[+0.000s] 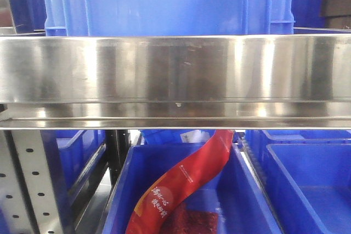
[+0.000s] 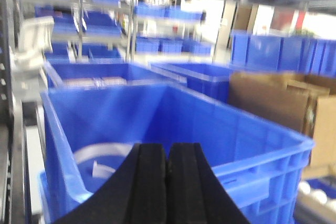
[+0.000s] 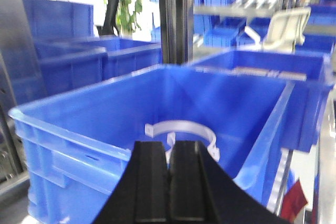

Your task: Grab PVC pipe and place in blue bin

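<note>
Looking first at the front view, we see neither hand and no pipe: a steel shelf edge (image 1: 175, 80) fills the middle, a blue crate (image 1: 164, 4) sits above it, and a lower bin (image 1: 252, 201) holds a red packet (image 1: 186, 182). So we would not steer from this view.

From the left wrist view, the left hand (image 2: 168, 182) is clenched with its pads together and nothing between them, hovering over the near rim of the blue bin (image 2: 262, 135). A pale curved shape (image 2: 100, 156) lies on the bin floor (too blurred for us to name with confidence).

From the right wrist view, the right hand (image 3: 169, 182) is likewise clenched and empty, above the near wall of the same kind of bin (image 3: 79, 129). Inside, the white curved pipe (image 3: 181, 129) rests on the floor, just beyond the fingertips.

Since the pipe appears to lie in a blue bin already, we judge the placing largely done. To finish well, we would lift straight up and clear the rim before swinging away, so no pad catches the wall.
</note>
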`<state>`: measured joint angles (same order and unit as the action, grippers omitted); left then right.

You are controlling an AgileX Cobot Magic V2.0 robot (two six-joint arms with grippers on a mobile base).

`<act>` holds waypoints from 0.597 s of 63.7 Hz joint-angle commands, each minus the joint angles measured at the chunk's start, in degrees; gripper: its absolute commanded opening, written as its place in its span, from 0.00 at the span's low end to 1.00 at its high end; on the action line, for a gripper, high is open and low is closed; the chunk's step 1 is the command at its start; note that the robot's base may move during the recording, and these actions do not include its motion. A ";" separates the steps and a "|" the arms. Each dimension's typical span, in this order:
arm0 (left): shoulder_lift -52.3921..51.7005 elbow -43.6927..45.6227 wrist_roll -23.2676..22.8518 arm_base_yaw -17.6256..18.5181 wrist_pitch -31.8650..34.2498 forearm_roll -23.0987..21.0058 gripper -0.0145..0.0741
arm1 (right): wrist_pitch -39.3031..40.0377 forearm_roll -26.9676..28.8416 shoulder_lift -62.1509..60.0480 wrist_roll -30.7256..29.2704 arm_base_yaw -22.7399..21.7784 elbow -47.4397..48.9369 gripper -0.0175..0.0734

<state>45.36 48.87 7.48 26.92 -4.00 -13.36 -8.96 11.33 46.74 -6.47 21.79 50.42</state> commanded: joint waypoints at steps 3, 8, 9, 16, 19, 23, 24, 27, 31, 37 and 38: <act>-1.68 -0.19 -0.14 0.07 1.54 -0.46 0.04 | -0.97 -0.50 -2.80 -0.50 -0.08 -0.46 0.01; -1.69 -0.19 -0.14 0.07 2.02 -0.46 0.04 | -0.27 -0.50 -3.88 -0.50 -0.08 -0.46 0.01; -1.69 -0.19 -0.14 0.07 2.04 -0.46 0.04 | -0.26 -0.50 -4.03 -0.50 -0.08 -0.46 0.01; -1.53 -0.19 -0.14 0.07 2.04 -0.46 0.04 | 0.84 -0.50 -4.06 -0.50 -0.08 -0.46 0.01; -1.53 -0.19 -0.14 0.07 2.04 -0.46 0.04 | 0.84 -0.50 -4.06 -0.50 -0.08 -0.46 0.01; -1.53 -0.19 -0.14 0.07 2.04 -0.46 0.04 | 0.84 -0.50 -4.06 -0.50 -0.08 -0.46 0.01; -1.53 -0.19 -0.14 0.07 2.04 -0.46 0.04 | 0.84 -0.50 -4.06 -0.50 -0.08 -0.46 0.01; -1.53 -0.19 -0.14 0.07 2.04 -0.46 0.04 | 0.84 -0.50 -4.06 -0.50 -0.08 -0.46 0.01; -1.53 -0.19 -0.14 0.07 2.04 -0.46 0.04 | 0.84 -0.50 -4.06 -0.50 -0.08 -0.46 0.01; -1.53 -0.19 -0.14 0.07 2.04 -0.46 0.04 | 0.68 -0.50 -4.06 -0.50 -0.08 -0.63 0.01; -1.53 -0.19 -0.14 0.07 2.04 -0.46 0.04 | 0.54 -0.50 -4.06 -0.50 -0.08 -0.61 0.01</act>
<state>44.09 48.63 7.48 26.92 -3.13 -13.36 -9.52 11.23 43.08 -6.52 21.79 50.15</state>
